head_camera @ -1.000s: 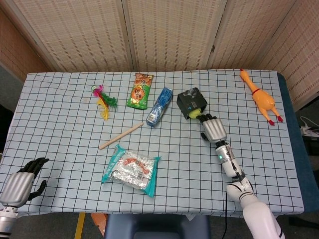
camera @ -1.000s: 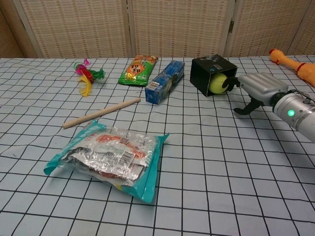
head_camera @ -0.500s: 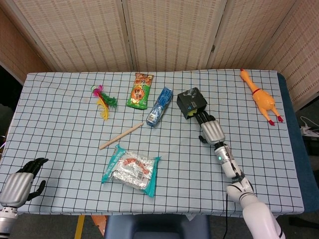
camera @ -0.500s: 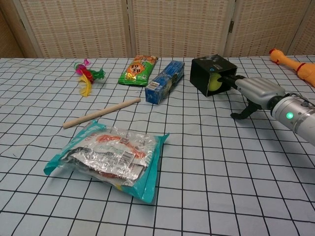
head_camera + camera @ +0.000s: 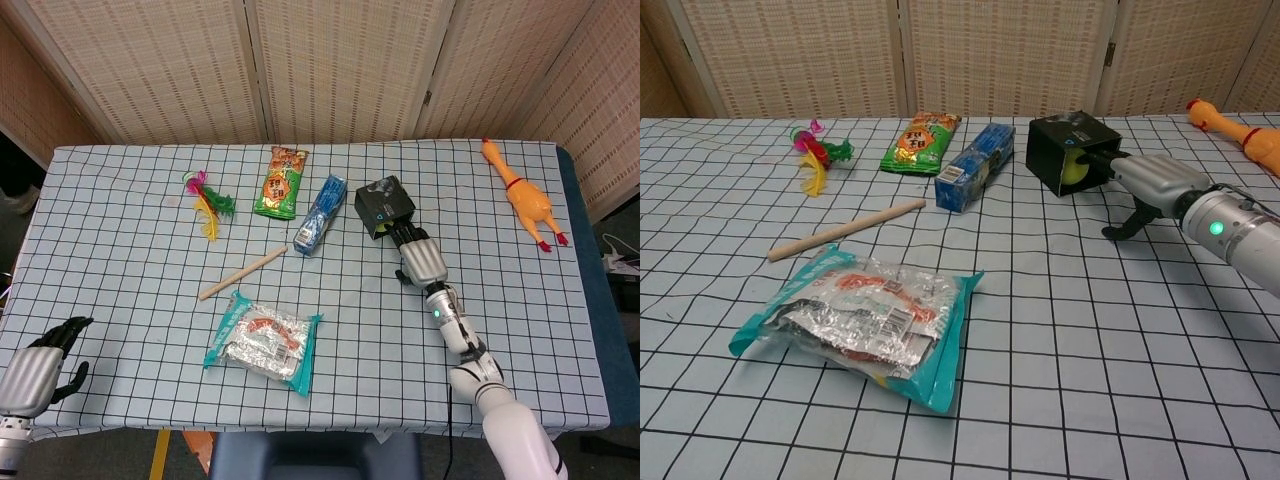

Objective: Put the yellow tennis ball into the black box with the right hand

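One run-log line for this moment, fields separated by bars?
right hand: fingers pushing into black box | yellow tennis ball: inside box | left hand: idle at table edge

A staged test room or lab rather than a home; woven folding screens (image 5: pixel 340 65) wall off the table (image 5: pixel 120 250), which wears a grid-checked cloth; assorted unrelated props lie spread out (a rubber chicken (image 5: pixel 522 195), a feather toy (image 5: pixel 205 197), snack packets (image 5: pixel 281 182)); yellow floor tape (image 5: pixel 160 452) shows below.
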Tool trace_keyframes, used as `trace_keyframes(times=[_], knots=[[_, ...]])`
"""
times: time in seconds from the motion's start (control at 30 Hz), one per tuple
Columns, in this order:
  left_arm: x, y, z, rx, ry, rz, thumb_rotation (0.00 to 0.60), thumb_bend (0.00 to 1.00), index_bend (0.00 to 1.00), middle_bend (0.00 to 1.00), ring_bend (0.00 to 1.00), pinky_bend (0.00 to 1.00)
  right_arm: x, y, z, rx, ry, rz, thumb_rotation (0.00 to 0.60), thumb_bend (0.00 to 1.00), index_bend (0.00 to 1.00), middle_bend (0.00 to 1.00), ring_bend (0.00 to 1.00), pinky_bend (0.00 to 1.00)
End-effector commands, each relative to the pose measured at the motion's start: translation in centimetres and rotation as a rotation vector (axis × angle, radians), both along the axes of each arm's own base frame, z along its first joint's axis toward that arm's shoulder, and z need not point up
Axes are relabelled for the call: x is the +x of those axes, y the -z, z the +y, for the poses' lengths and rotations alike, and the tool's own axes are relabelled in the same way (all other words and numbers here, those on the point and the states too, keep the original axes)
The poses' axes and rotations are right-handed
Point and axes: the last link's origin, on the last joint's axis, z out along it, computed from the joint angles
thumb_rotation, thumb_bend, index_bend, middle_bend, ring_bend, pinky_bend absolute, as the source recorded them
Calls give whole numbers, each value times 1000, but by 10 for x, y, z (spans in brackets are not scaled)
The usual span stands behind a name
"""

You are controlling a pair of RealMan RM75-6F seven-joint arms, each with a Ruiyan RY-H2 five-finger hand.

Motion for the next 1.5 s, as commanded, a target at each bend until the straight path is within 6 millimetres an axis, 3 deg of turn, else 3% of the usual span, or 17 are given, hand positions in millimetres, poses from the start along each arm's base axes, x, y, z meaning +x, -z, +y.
trace_keyframes(times=[0.03, 0.4, 0.7, 0.9, 1.07, 1.23, 1.5], knots=[[0, 0, 0, 3, 1, -1, 600, 458, 165, 147, 214, 427, 3, 1, -2, 1, 2, 1, 600, 94, 0, 0, 0, 160], [-2, -3, -1, 10, -8, -9, 600, 458, 167, 147, 214, 426, -1, 1, 2, 0, 4, -6, 600, 95, 0, 0, 0, 159], [2, -6, -6, 16, 15, -20, 600, 458, 166, 149, 214, 426, -12, -14, 31, -40, -91, -27, 600, 98, 0, 0, 0, 160], [3, -9, -9, 25, 32, -26, 600, 458, 168, 162, 214, 426, -24, -41, 68, -71, -157, -34, 600, 122, 36, 29, 0, 160], [3, -10, -12, 29, 36, -29, 600, 459, 169, 174, 213, 426, -34, -85, 120, -154, -181, -12, 600, 122, 118, 38, 0, 160], [3, -10, -12, 30, 29, -24, 600, 459, 169, 177, 214, 427, -41, -128, 168, -230, -125, 92, 600, 122, 91, 36, 0, 148], [6, -6, -12, 19, 38, -11, 600, 458, 169, 176, 214, 426, -53, -151, 199, -255, -27, 143, 600, 122, 0, 1, 0, 90]])
